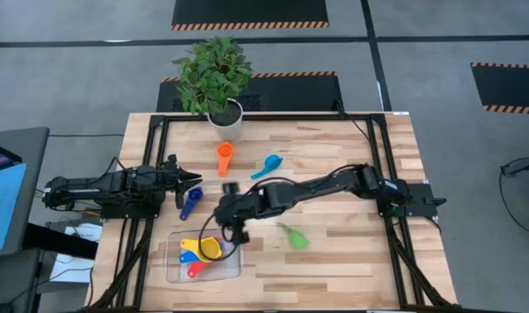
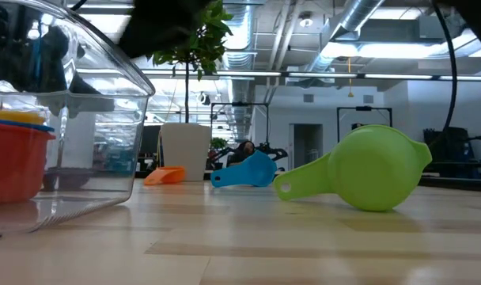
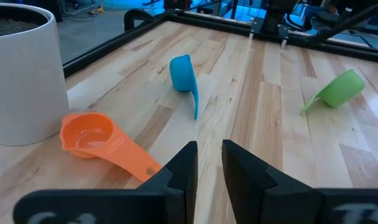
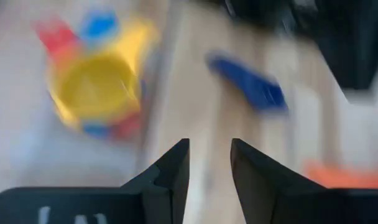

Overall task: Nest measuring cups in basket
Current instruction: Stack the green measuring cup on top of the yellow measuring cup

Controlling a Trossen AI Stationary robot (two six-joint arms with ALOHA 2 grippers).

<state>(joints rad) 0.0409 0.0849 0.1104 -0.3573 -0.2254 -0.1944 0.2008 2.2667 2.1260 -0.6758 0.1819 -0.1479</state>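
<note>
Three cups, yellow (image 1: 210, 248) on top with red (image 1: 195, 269) and light blue (image 1: 188, 256), sit nested in the clear basket (image 1: 174, 271) at the table's eight o'clock. We see the right gripper (image 1: 232, 233) just over its rim, fingers a little apart, holding nothing. Green cup (image 1: 295, 237) lies at four o'clock from it. Farther off, the left gripper (image 1: 193, 180) waits, narrow and empty, near the dark blue cup (image 1: 189, 204). Orange (image 1: 224, 157) and blue (image 1: 268, 165) cups lie toward twelve o'clock, by the plant pot (image 1: 226, 118).

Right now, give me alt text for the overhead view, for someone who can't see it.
The right gripper hovers, empty, at the rim of the basket, which holds nested yellow, blue and red cups. Orange, light blue, dark blue and green cups lie loose on the table; the left gripper waits.
</note>
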